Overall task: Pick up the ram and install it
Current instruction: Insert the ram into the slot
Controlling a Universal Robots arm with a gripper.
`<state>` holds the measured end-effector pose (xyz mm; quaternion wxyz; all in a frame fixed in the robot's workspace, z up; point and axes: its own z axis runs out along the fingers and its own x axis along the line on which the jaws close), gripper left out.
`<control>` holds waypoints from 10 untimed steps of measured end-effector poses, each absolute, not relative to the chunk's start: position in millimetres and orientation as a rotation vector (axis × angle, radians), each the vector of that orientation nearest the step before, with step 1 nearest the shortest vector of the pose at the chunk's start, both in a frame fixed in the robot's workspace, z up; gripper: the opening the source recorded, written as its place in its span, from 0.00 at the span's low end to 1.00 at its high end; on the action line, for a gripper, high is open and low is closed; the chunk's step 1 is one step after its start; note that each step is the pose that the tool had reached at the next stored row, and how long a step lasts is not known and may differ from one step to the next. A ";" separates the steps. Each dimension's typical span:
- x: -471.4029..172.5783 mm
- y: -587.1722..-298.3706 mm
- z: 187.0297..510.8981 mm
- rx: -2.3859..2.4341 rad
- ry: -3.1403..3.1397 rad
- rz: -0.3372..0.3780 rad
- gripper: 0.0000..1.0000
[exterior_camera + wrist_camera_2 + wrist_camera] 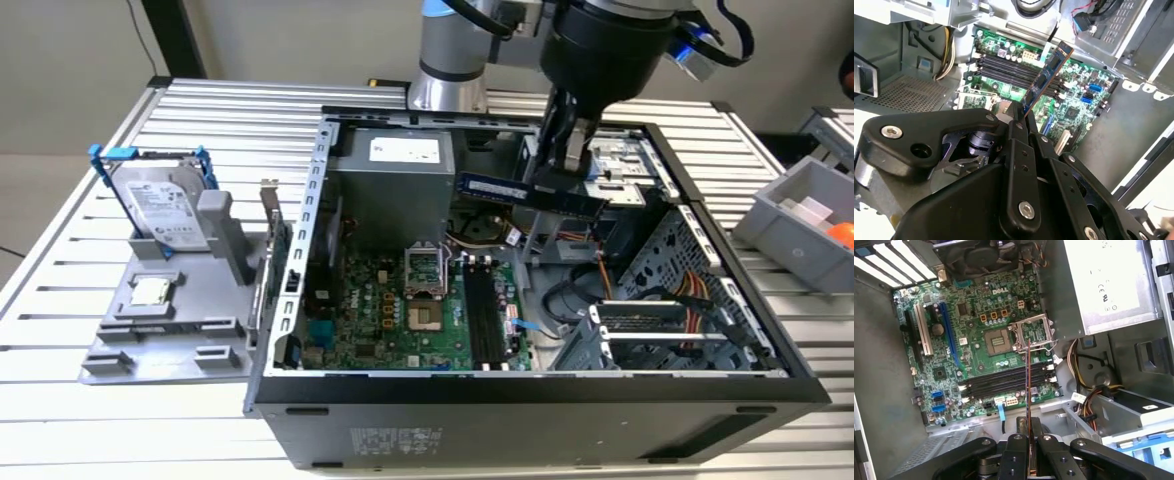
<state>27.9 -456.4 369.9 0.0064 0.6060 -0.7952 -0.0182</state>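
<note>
My gripper [566,183] is shut on the ram [529,193], a long thin dark stick that hangs level in the air over the back of the open computer case [287,300]. In the second wrist view the ram [1047,79] sticks out slantwise from the gripper [1022,113] above the green motherboard. It shows edge-on in the first wrist view, the ram [1028,385] running out from the gripper [1028,430] and crossing over the black memory slots [999,382]. Those slots [487,315] lie below the stick and nearer the case front, and nothing sits in them.
A power supply [394,170] fills the case's back corner, and the processor socket [999,342] lies beside the slots. Cables [667,295] and a drive cage crowd the exterior view's right. Outside the case stand a hard drive in a blue bracket [160,205], a processor chip [150,290] and a grey bin [801,225].
</note>
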 end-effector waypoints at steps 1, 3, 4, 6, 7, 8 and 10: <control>27.9 -456.8 369.9 1.888 -2.495 -0.057 0.00; 27.9 -457.7 370.0 1.870 -2.508 -0.057 0.00; 27.9 -458.2 369.9 1.861 -2.515 -0.057 0.00; 27.9 -459.0 369.9 1.844 -2.528 -0.057 0.00; 27.9 -459.4 369.9 1.835 -2.534 -0.057 0.00; 27.9 -459.9 369.9 1.826 -2.542 -0.057 0.00; 27.9 -460.8 369.9 1.807 -2.555 -0.058 0.00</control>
